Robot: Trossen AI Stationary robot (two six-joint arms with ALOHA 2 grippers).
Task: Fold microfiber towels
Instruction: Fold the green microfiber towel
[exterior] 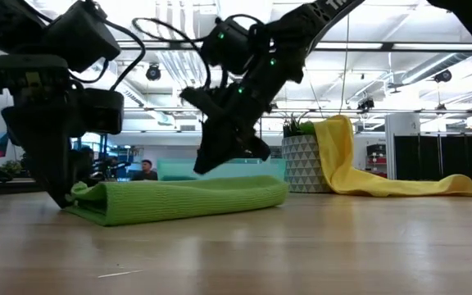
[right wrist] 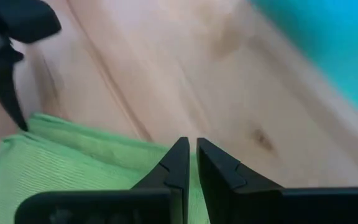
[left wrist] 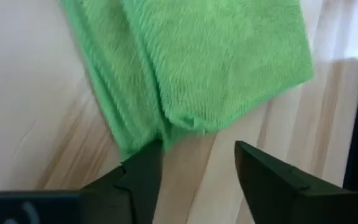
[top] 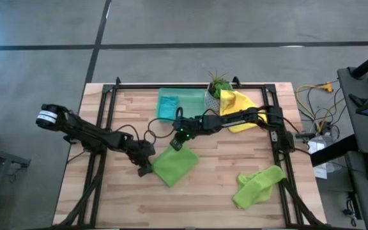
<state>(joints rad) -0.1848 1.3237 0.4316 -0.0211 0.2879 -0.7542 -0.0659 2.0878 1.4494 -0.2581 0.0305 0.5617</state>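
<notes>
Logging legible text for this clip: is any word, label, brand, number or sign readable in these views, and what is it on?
None can be read.
Right arm, low view: pale lettering along the link, cut off by the frame edge, illegible.
Folded lime green towel, yellow towel, crumpled lime green towel, green tray, patterned plant pot: no text visible.

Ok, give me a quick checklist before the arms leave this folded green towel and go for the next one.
1. Folded lime green microfiber towel lies flat on the wooden table: ok.
2. Left gripper open, at the towel's corner, nothing between its fingers: ok.
3. Right gripper shut, above the towel's far edge, holding nothing: ok.
4. Folded edges lined up: not ok, a lower layer sticks out on one side.
5. Crumpled lime green towel lies unfolded near the right front corner: ok.
6. Yellow microfiber towel free to grab: cannot tell, it drapes against the patterned plant pot.
</notes>
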